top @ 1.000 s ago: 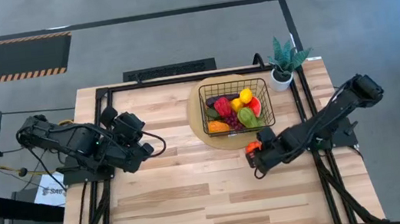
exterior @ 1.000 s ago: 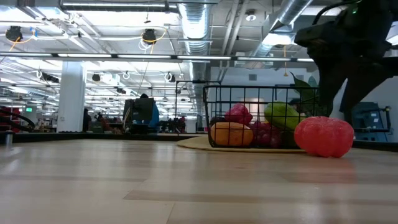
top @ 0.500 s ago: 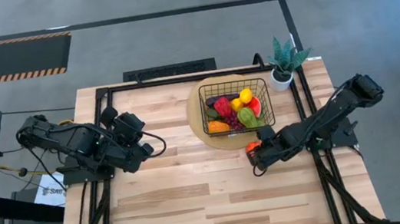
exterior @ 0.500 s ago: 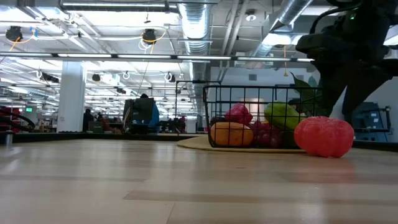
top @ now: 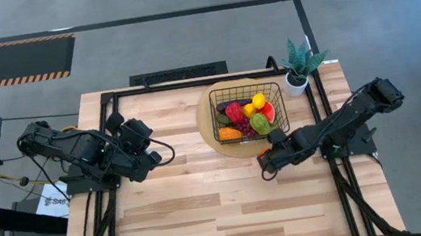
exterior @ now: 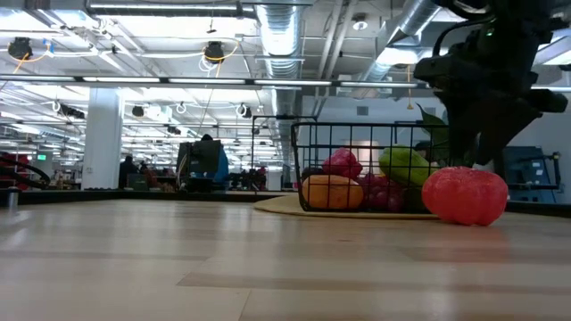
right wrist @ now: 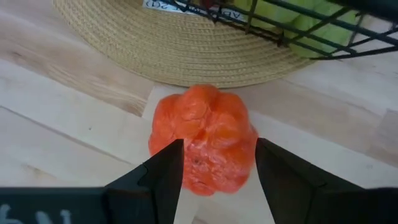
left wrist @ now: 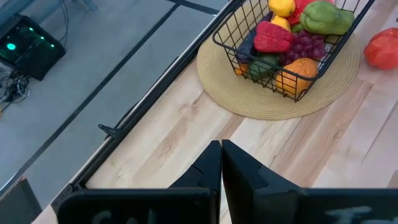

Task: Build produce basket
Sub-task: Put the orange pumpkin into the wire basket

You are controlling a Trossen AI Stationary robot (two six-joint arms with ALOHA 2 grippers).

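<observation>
A black wire basket (top: 213, 111) with several toy fruits and vegetables stands on a round tan mat (top: 208, 139) at the table's far middle. An orange-red pepper (top: 263, 155) rests on the bare wood just off the mat's near right edge (exterior: 464, 196). My right gripper (right wrist: 219, 146) is open and hangs over the pepper (right wrist: 202, 134), pointing steeply down with one finger on either side of it. In the low view its dark fingers (exterior: 473, 159) end about at the pepper's top. My left gripper (left wrist: 221, 146) waits shut at the table's left (top: 152, 154).
A small potted green plant (top: 299, 61) stands at the far right corner, right of the basket. A black frame rail (top: 110, 98) runs around the table. Bare wood (top: 206, 208) spreads across the near half and the middle.
My right gripper has edged a little toward the far edge, so that it stands more squarely over the pepper. Its opening looks the same. The pepper has stayed where it was.
</observation>
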